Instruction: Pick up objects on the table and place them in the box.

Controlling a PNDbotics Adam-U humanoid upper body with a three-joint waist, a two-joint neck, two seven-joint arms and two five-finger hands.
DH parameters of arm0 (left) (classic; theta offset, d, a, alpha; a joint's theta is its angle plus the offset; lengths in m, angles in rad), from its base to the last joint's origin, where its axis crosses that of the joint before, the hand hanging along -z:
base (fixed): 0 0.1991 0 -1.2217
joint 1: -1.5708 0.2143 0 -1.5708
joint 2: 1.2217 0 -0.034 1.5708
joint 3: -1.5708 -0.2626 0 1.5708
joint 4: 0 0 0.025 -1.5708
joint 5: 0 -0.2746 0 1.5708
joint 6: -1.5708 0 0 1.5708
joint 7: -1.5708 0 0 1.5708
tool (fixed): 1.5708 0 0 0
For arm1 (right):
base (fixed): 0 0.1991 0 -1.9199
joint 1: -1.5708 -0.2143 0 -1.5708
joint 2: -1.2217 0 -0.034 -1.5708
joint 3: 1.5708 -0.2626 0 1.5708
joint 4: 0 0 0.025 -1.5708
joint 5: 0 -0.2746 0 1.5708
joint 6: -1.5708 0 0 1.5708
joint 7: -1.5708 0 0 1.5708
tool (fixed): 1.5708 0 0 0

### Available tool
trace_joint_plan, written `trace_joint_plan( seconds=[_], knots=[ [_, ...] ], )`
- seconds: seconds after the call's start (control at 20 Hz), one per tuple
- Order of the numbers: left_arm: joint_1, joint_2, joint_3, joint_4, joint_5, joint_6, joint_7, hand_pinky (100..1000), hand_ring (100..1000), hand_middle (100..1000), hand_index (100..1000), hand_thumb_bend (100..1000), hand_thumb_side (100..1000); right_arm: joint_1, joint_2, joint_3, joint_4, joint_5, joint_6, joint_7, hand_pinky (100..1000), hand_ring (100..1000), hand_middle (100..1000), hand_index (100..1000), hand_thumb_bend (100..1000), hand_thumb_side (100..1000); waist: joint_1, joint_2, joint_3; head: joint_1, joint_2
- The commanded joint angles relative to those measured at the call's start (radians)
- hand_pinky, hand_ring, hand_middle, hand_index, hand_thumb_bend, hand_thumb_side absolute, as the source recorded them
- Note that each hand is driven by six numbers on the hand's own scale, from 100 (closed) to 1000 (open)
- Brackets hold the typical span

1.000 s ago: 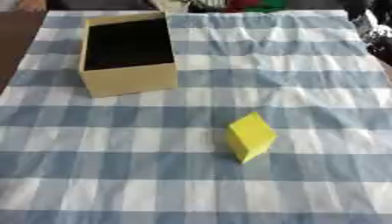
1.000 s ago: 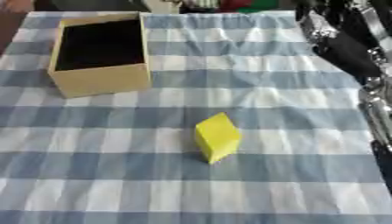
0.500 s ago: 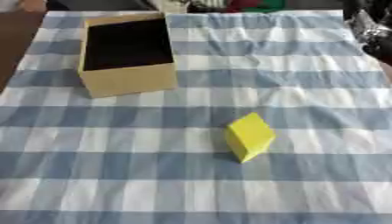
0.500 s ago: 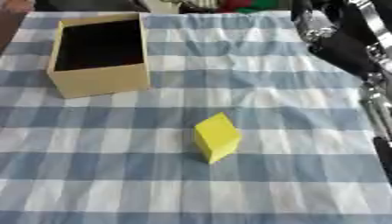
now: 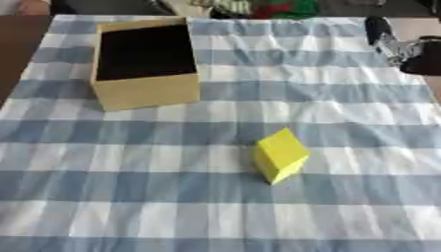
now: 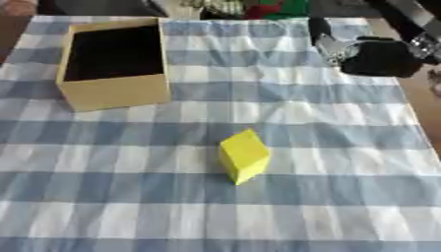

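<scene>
**Reaching for the yellow block: take it across its flat faces**

Looking down at the blue-and-white checked tablecloth point(image 5: 172, 206), you have one thing left to lift: a small bright yellow block point(image 6: 243, 156), resting flat but turned at an angle near the middle of the cloth. The open tan cardboard box point(image 5: 146, 91) with its dark inside sits well apart from it, at about 10 o'clock from the block.

Your right hand point(image 6: 366, 56) is up at about 1 o'clock from the block, near the cloth's far right edge. It is a dark shape there, and I cannot tell whether its fingers are spread or curled. It touches nothing of the task. Your left hand shows in neither view.

My guess is the block is light and stiff, with smooth faces that may slip. Because it rests flat, a nudge could slide it. Close thumb and fingers on two opposite flat faces, not on the edges, coming from above.
</scene>
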Motion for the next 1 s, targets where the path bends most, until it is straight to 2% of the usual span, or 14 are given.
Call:
trace_joint_plan(
  seconds=[0.05,0.3,0.6,0.8,1.0],
  knots=[
    [-0.002,0.034,0.000,-0.014,0.000,0.000,-0.004,960,694,518,718,100,263,-0.022,-0.109,0.019,-0.018,0.035,-0.027,0.041,889,902,759,845,100,285,-0.004,-0.023,-0.002,0.004,0.012],
    [-0.004,0.037,-0.004,-0.014,0.001,-0.002,-0.010,959,695,518,718,100,261,-0.043,-0.170,0.069,-0.018,0.106,-0.102,0.102,891,911,781,847,100,248,-0.006,-0.024,-0.002,0.006,0.010],
    [-0.003,0.038,-0.006,-0.014,0.003,-0.001,-0.012,960,695,518,718,100,263,-0.072,-0.196,0.105,-0.018,0.139,-0.183,0.174,898,924,800,864,100,307,-0.008,-0.023,0.000,-0.003,0.011],
    [-0.004,0.037,-0.008,-0.014,0.004,-0.001,-0.013,960,696,518,718,100,263,-0.092,-0.204,0.125,-0.018,0.152,-0.192,0.210,901,931,808,877,100,343,-0.009,-0.022,0.003,-0.007,0.009],
    [-0.005,0.037,-0.009,-0.014,0.005,-0.001,-0.014,960,696,518,717,100,263,-0.111,-0.208,0.149,-0.018,0.168,-0.179,0.251,905,946,825,908,100,427,-0.010,-0.020,0.007,-0.009,0.008]
  ],
)
